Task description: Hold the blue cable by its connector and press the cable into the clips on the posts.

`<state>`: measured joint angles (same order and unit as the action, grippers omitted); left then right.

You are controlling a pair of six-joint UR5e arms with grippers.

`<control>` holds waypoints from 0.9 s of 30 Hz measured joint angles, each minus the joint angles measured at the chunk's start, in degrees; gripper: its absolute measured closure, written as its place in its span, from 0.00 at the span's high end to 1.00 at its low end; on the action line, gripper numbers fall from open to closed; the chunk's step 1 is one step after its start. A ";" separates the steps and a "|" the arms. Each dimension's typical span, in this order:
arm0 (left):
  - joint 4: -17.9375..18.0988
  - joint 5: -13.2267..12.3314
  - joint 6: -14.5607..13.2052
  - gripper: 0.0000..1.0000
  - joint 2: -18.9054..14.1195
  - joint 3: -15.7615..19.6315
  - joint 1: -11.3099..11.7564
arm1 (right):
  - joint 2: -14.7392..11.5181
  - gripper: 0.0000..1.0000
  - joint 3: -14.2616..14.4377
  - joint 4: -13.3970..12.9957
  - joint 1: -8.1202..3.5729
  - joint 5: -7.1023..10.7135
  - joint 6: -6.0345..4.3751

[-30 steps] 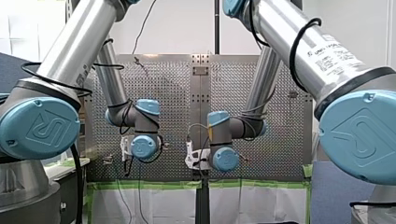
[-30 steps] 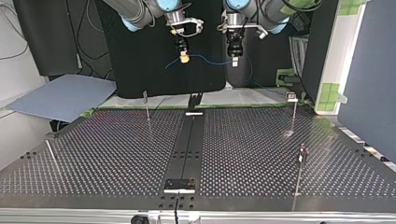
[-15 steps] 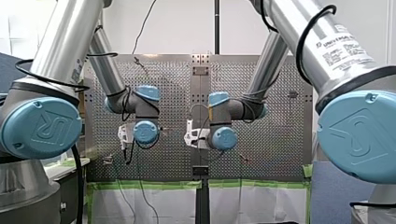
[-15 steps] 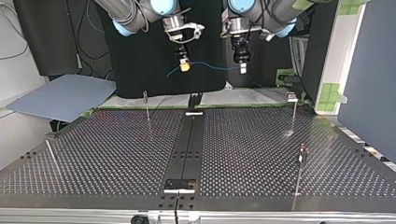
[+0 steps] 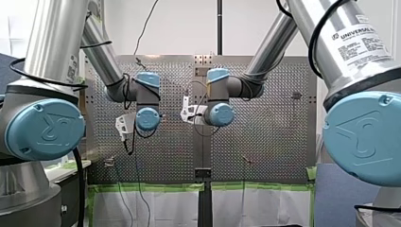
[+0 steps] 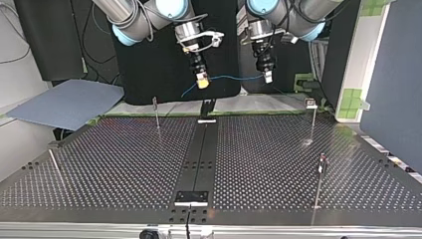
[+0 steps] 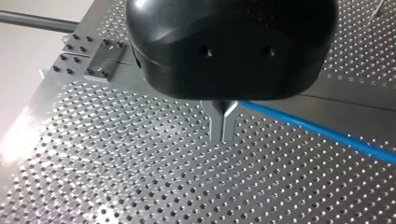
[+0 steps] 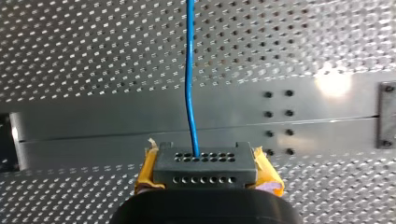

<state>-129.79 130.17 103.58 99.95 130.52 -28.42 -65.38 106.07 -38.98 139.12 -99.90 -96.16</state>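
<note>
Some things are hard to see. In the front view the big blue joints of both arms stand in front of the tools, so the tools do not show there.

In the left wrist view the round black body of my left tool (image 7: 223,134) covers the top of its two metal fingers (image 7: 216,125). That hides the exact spot where the cable is caught. The finger ends are pressed together. The blue cable (image 7: 317,132) comes out right beside them and runs off to one side, cut off at the edge. It looks pinched there.

In the right wrist view only the rim of my right tool (image 8: 206,175) shows. Its yellow pads (image 8: 267,173) squeeze the dark connector (image 8: 204,161) from both sides. The cable goes out of one of the connector's little holes, straight ahead.

In the top view both tools hang in the air above the tabletop (image 6: 124,164). The cable is stretched between them, and a short loose end droops past my right tool. The thin posts (image 6: 313,119) stand well apart, and their clips (image 6: 311,103) are too small to make out.

The tabletop is shiny metal full of little holes, with a dark strip (image 6: 201,149) down the middle. Behind it hangs a black sheet (image 6: 149,64). A grey-blue board (image 6: 64,102) lies at the top view's left and green tape (image 6: 354,99) sits at its right.
</note>
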 joint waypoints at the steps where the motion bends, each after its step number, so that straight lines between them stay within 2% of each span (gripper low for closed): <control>1: -0.44 0.01 0.11 0.00 -0.46 -0.01 0.10 | -0.42 0.00 -0.20 0.41 -0.03 0.08 -0.09; 14: -7.06 0.54 4.02 0.00 -7.06 -3.19 1.74 | -6.62 0.00 -1.59 6.61 -0.36 0.48 -0.36; 20: -9.68 2.36 4.27 0.00 -9.71 -5.04 2.47 | -9.42 0.00 -2.67 9.41 -0.41 1.17 -0.36; 27: -13.32 2.88 4.53 0.00 -13.34 -6.86 3.44 | -12.82 0.00 -5.00 12.80 -0.50 1.84 -0.37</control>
<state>-143.11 133.04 108.12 86.61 123.66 -24.97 -78.20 101.07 -26.18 138.62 -98.06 -96.52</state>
